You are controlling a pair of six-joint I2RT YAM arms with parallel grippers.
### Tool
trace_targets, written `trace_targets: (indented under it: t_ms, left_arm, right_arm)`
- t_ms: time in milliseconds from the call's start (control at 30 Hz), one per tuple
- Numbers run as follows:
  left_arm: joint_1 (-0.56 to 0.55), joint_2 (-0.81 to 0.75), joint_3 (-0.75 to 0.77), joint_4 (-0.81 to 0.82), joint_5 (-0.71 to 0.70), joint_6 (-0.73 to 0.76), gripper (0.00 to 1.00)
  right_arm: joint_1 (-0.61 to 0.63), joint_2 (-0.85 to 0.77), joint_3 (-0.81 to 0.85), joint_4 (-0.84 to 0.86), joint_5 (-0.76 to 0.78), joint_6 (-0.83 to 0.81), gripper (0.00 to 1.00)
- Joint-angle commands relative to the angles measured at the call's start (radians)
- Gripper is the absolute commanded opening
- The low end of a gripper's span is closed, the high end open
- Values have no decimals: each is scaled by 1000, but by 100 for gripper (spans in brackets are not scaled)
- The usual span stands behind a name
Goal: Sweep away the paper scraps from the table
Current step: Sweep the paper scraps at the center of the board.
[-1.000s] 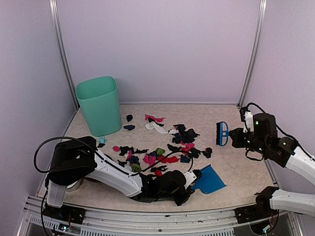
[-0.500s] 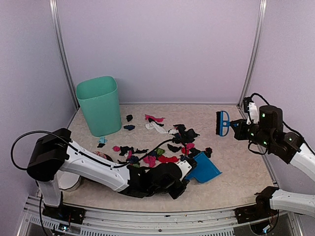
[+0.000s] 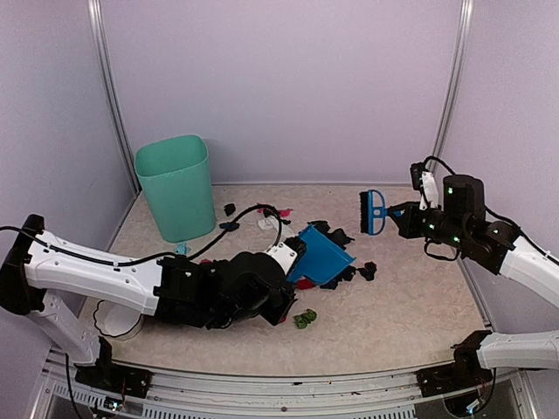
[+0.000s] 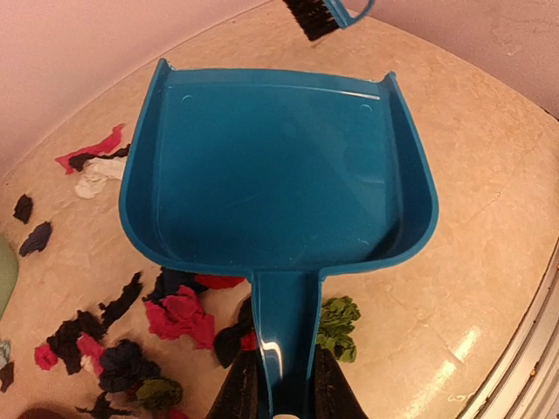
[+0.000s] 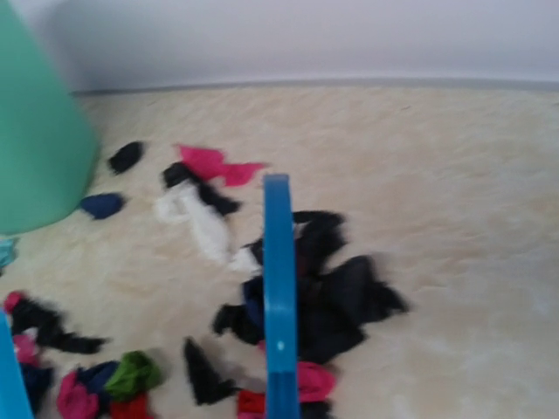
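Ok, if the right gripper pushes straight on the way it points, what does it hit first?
Likely the black scraps beyond the brush it holds; the dustpan sits off to one side. Depth is hard to judge.

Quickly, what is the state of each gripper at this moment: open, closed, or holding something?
Left gripper: closed on the handle of the blue dustpan.
Right gripper: closed on the small blue brush.
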Motion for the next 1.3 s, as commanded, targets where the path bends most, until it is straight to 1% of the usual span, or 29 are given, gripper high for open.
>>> trace_targets:
  t_ms: [0, 100, 233, 433, 633, 800, 933, 1033, 1267]
  left_arm:
    - [48, -112, 53, -239, -95, -92, 0]
    - [96, -176, 82, -358, -116, -127, 0]
    - [164, -252, 118, -482, -136, -155, 0]
    - [309, -381, 136, -539, -82, -125, 0]
    - [446, -472, 119, -530, -45, -65, 0]
    - [562, -541, 56, -442, -2, -1, 0]
    - [636, -581, -6, -360, 71, 19, 0]
    - [672, -591, -31, -335, 105, 26, 0]
    - [713, -614, -92, -293, 161, 34, 0]
  right_arm:
    - [-6, 55, 31, 101, -135, 26, 0]
    - [7, 106, 28, 145, -213, 67, 0]
    - [63, 165, 31, 204, -290, 137, 0]
    - [199, 286, 60, 300, -346, 222, 0]
    - [312, 456, 152, 365, -395, 275, 0]
    - [387, 623, 250, 405, -440, 310, 0]
    - [440, 756, 344, 413, -466, 346, 0]
    - [468, 846, 408, 412, -484, 377, 0]
    - [502, 1002, 512, 418, -506, 457, 0]
